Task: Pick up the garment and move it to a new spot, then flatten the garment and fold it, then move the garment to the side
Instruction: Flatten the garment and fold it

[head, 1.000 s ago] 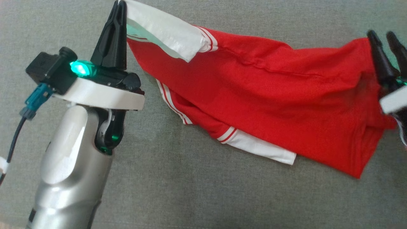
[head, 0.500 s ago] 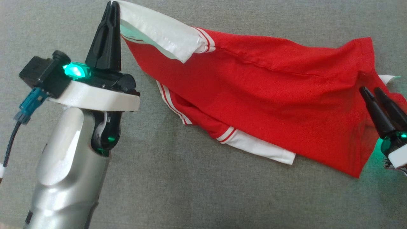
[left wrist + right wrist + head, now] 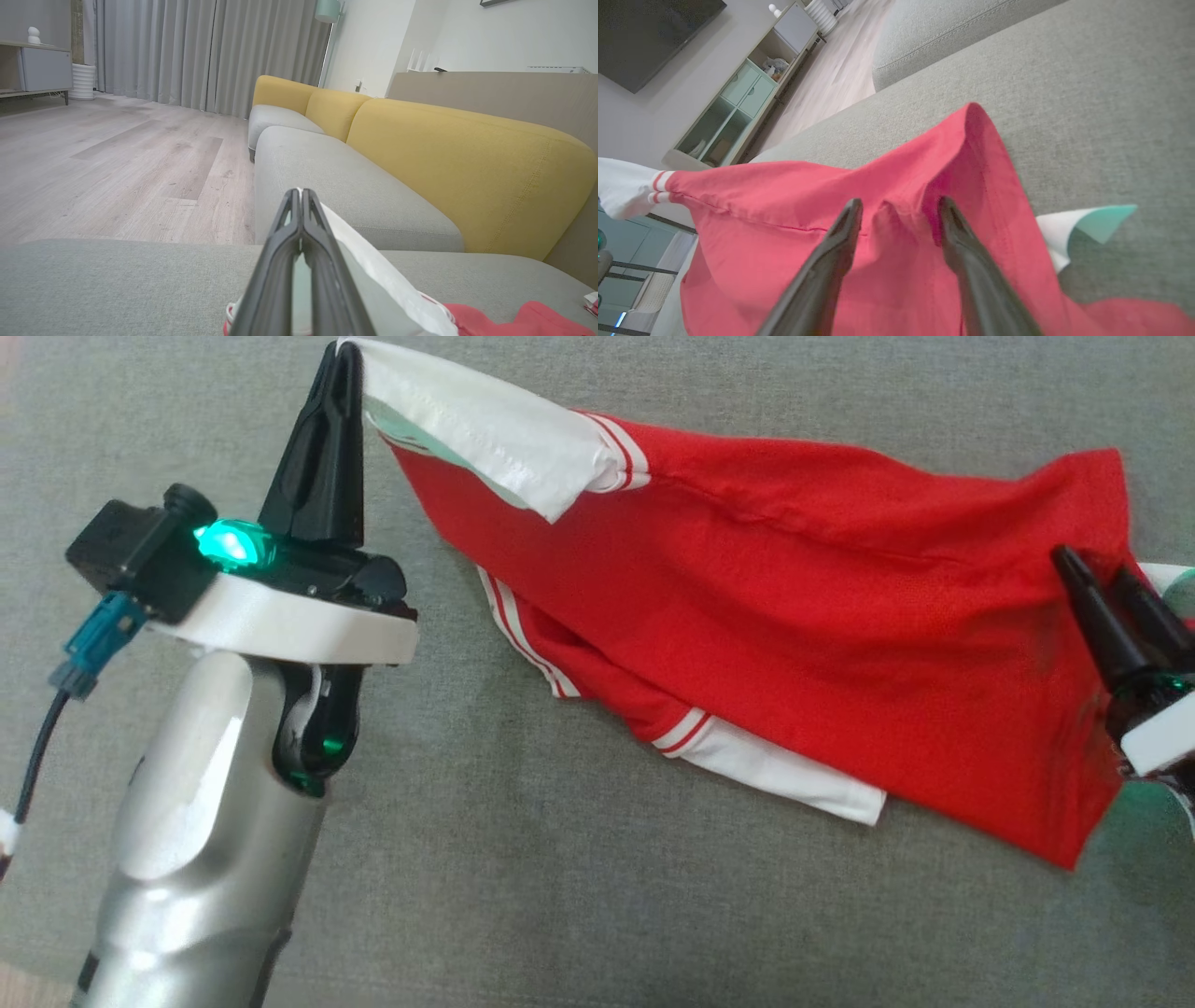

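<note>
Head view: left gripper [image 3: 342, 355] clamped on garment [image 3: 794, 635] sleeve, right gripper [image 3: 1092, 565] fingers apart with red cloth between them

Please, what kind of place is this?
Most likely a home living room: a grey sofa with yellow back cushions, long grey curtains and a pale wooden floor.

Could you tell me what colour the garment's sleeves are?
The sleeves are white with red stripes; best in the head view.
</note>
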Controlling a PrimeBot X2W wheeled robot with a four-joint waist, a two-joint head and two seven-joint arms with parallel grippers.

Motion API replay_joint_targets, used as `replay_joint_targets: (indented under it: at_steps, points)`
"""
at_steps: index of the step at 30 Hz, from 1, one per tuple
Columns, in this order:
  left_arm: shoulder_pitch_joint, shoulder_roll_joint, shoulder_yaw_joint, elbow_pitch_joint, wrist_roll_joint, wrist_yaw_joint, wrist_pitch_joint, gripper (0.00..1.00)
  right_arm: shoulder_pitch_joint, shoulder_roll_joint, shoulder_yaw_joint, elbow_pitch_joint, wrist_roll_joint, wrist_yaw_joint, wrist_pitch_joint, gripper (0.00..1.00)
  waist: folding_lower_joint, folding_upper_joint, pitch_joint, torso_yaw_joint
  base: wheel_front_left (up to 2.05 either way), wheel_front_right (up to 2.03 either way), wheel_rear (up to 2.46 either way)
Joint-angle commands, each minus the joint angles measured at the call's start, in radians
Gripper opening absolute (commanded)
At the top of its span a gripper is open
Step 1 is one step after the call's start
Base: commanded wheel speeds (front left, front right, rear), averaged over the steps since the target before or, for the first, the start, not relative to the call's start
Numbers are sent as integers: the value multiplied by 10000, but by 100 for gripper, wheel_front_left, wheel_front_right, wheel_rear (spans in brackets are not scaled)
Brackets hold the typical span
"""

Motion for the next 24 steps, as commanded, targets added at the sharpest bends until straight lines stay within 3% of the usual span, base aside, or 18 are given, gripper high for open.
replay_joint_targets:
  at_steps: [1, 4, 5, 6, 13, 18, 24]
  points:
    - [-293, 339, 319, -298, -42, 25, 20, 0, 152, -281, 73, -120, -51, -7, -8, 51, 0, 0, -40, 43, 0, 0, 0]
    - [-303, 362, 321, -285, -75, 35, 32, 0, 258, -372, 76, -90, -38, -7, -18, 38, 0, 0, -90, 69, 0, 0, 0]
    - [-306, 376, 334, -285, -88, 42, 31, 0, 268, -409, 56, -145, -50, -7, -83, 7, 0, 0, -109, 56, 0, 0, 0]
    - [-301, 394, 349, -279, -104, 46, 28, 0, 270, -444, 40, -204, -59, -7, -158, 0, 0, 0, -145, 29, 0, 0, 0]
    - [-272, 655, 564, -439, -195, 53, -165, 0, 385, -867, -289, -1051, 169, -7, -545, 0, 0, 0, -695, -305, 0, 0, 0]
    - [-396, 1053, 1000, -1354, -662, 29, -7, 0, 523, -1933, -1260, -2315, 565, -7, -588, 0, 0, 0, -1193, -736, 0, 0, 0]
    - [-463, 1508, 1866, -2906, -2036, 93, 882, 0, 630, -3030, -2772, -3755, 986, -7, -408, 0, 0, 0, -1853, -1312, 0, 0, 0]
